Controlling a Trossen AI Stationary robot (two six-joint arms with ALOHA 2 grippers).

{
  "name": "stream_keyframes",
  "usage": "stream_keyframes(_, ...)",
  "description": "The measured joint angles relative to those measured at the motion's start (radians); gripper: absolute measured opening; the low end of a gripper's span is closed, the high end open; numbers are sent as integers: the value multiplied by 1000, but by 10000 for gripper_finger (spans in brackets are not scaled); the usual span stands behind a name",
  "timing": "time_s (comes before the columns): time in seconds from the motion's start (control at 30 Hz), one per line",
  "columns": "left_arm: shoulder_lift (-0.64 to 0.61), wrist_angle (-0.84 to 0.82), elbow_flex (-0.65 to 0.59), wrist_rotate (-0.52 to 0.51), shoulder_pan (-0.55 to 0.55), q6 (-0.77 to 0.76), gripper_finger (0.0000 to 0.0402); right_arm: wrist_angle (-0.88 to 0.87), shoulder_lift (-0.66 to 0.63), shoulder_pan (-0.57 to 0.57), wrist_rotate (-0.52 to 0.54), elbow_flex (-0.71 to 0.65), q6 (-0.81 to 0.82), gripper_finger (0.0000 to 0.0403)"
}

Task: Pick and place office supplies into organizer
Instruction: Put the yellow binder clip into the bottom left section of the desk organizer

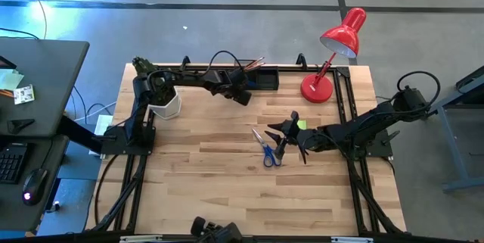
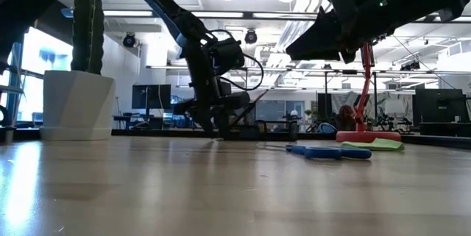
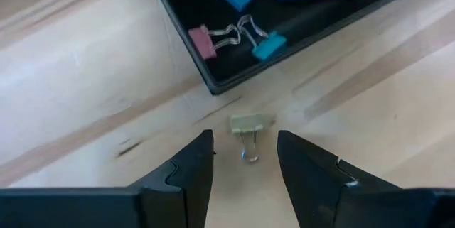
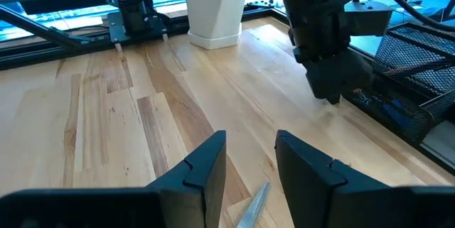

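Note:
The black organizer [image 1: 261,79] stands at the table's far edge; the left wrist view shows its corner [image 3: 213,79] with blue, pink and teal binder clips and a blue block inside. A small pale binder clip [image 3: 247,124] lies on the wood just outside that corner. My left gripper [image 3: 245,143] hovers open over it, a finger on either side, touching nothing. Blue-handled scissors [image 1: 267,151] lie flat mid-table, a lime-green sticky pad [image 1: 302,124] beside them. My right gripper [image 4: 250,143] hangs open above the scissors' tip [image 4: 254,208].
A red desk lamp [image 1: 333,54] stands at the far right. A cactus in a white pot [image 1: 165,104] stands at the far left, beside the left arm. Pencils stick out of the organizer [image 1: 253,64]. Bare wood fills the table's near half.

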Motion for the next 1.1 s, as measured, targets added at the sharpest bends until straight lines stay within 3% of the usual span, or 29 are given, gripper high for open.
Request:
stream_keyframes(0.27, 0, 0, 0, 63, 18, 18, 145, 1, 0, 0, -1, 0, -1, 119)
stream_keyframes(0.8, 22, 2, 10, 85, 63, 39, 145, 11, 0, 0, 0, 0, -10, 119)
stream_keyframes(1.1, 29, -137, 64, 71, 41, 95, 145, -17, 0, 0, 0, 0, -5, 119)
